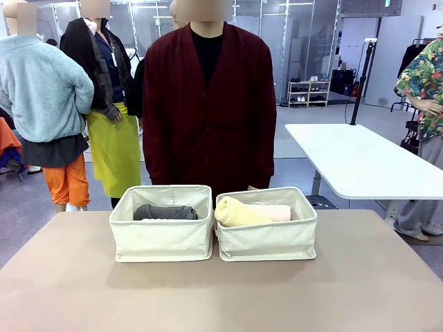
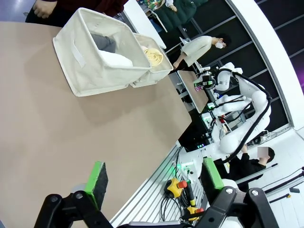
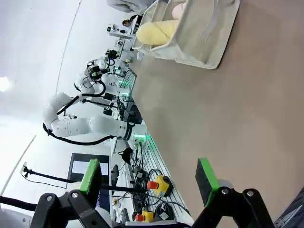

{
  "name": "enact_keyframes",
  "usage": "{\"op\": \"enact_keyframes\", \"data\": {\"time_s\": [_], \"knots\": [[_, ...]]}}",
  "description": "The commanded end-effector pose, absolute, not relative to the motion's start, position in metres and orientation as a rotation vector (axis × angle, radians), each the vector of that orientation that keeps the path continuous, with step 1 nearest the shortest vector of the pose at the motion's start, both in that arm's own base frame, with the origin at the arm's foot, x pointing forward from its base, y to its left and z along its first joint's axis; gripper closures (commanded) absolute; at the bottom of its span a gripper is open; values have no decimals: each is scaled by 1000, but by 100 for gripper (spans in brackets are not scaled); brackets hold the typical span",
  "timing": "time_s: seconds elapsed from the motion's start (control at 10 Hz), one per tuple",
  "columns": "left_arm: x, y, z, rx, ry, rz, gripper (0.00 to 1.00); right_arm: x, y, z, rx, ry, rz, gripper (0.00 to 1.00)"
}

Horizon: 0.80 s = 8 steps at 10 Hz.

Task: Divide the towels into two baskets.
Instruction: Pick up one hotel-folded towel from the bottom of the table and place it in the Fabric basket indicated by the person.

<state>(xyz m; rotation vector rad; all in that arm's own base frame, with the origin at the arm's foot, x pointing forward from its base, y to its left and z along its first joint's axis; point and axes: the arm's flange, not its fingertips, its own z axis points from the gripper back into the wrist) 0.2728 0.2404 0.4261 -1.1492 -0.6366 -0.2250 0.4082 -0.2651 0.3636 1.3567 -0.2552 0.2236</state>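
Note:
Two cream canvas baskets stand side by side at the table's far middle. The left basket [image 1: 161, 234] holds a dark grey towel [image 1: 165, 212]; in the left wrist view a white towel [image 2: 115, 60] lies in that basket [image 2: 90, 61] beside the grey one [image 2: 105, 42]. The right basket [image 1: 266, 232] holds a pale yellow towel [image 1: 239, 213] and a cream towel [image 1: 279, 213]. The right wrist view shows this basket [image 3: 199, 35] with the yellow towel [image 3: 154, 31]. My left gripper [image 2: 154, 183] is open over the near table edge, nothing between its pads. My right gripper [image 3: 149, 178] is also open and holds nothing.
A person in a dark red cardigan [image 1: 208, 104] stands right behind the baskets. The brown table [image 1: 221, 297] stretches bare between the baskets and me. A white table [image 1: 360, 162] stands off to the far right.

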Motion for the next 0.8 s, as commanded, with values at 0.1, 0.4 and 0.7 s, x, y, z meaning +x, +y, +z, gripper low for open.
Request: {"op": "enact_keyframes", "data": {"time_s": [0.1,0.4,0.7], "knots": [[269,242,427,-1154,-641,-231,0,403,-265,363,1381,-275,222,0],[269,242,427,-1154,-641,-231,0,403,-265,363,1381,-275,222,0],[269,242,427,-1154,-641,-231,0,403,-265,363,1381,-275,222,0]]}}
